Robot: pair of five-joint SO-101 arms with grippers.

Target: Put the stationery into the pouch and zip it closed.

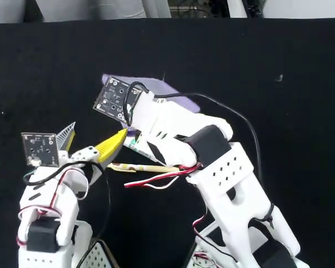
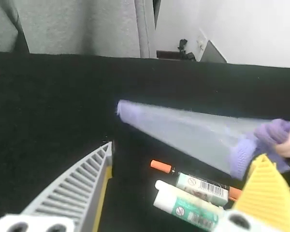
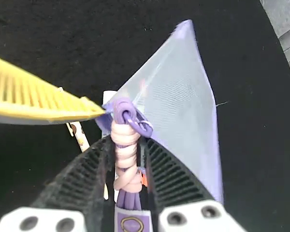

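1. Where the right gripper [image 3: 127, 142] meets the corner of the pouch [image 3: 183, 106], its black jaws are pressed together on the pull cord [image 3: 125, 123], a knotted pink and purple loop.
2. Pouch: purple mesh, held up off the table at its near corner by the right gripper, in the upper centre of the high frame, with one end under the right arm. Cannot tell whether the zip is open.
3. Left gripper [image 1: 99, 128]: lower left of the high frame, jaws spread wide, grey finger [image 1: 67, 134] on one side and yellow finger [image 1: 113, 145] on the other. It holds nothing. The yellow tip sits just beside the pull cord and the right gripper.
4. Stationery, all outside the pouch:
   - Two white tubes with green labels [image 2: 203, 186] and an orange-capped marker [image 2: 160, 166] lie close together on the table. They are just beside the pouch's long edge, within the span of the left gripper's spread fingers.
   - A cream pen [image 1: 142, 167] lies flat at the centre of the high frame, near the yellow finger.
5. Surface: black cloth [image 1: 268, 56] covers the whole table.
6. Room: grey curtain [image 2: 87, 24] and white wall [image 2: 246, 29] beyond the table's far edge.
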